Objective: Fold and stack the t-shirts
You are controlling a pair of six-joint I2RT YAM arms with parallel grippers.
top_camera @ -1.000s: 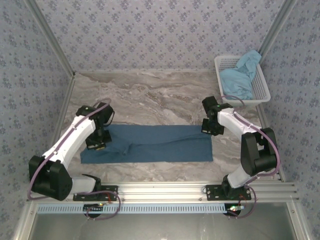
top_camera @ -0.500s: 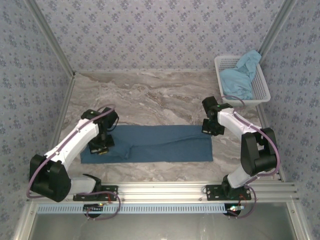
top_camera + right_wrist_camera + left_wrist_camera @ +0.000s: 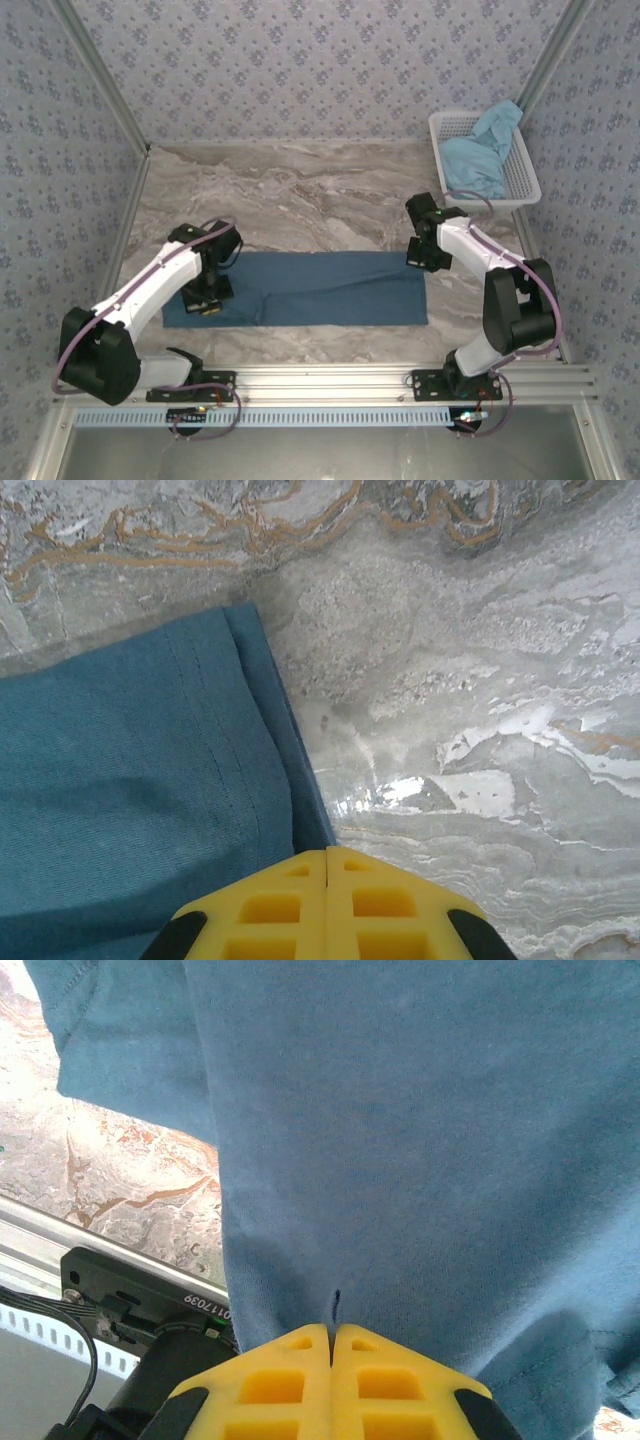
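The darker teal-blue t-shirt (image 3: 330, 290) lies as a long folded strip across the near half of the table. My left gripper (image 3: 208, 298) hangs over its left end, shut, with a pinch of the cloth (image 3: 420, 1140) creased between the yellow tips (image 3: 331, 1328). My right gripper (image 3: 423, 262) sits at the strip's far right corner, shut, and the shirt's folded edge (image 3: 120, 780) runs in under its tips (image 3: 327, 852). The lighter sky-blue t-shirt (image 3: 480, 155) is crumpled in the basket at the back right.
The white mesh basket (image 3: 527, 188) stands against the right wall at the back. Bare marble table (image 3: 300, 190) stretches behind the strip. The aluminium rail with the arm bases (image 3: 330, 385) runs along the near edge.
My left gripper has moved right and a little nearer, carrying the pinched cloth over the strip's left end. The right gripper has barely shifted.
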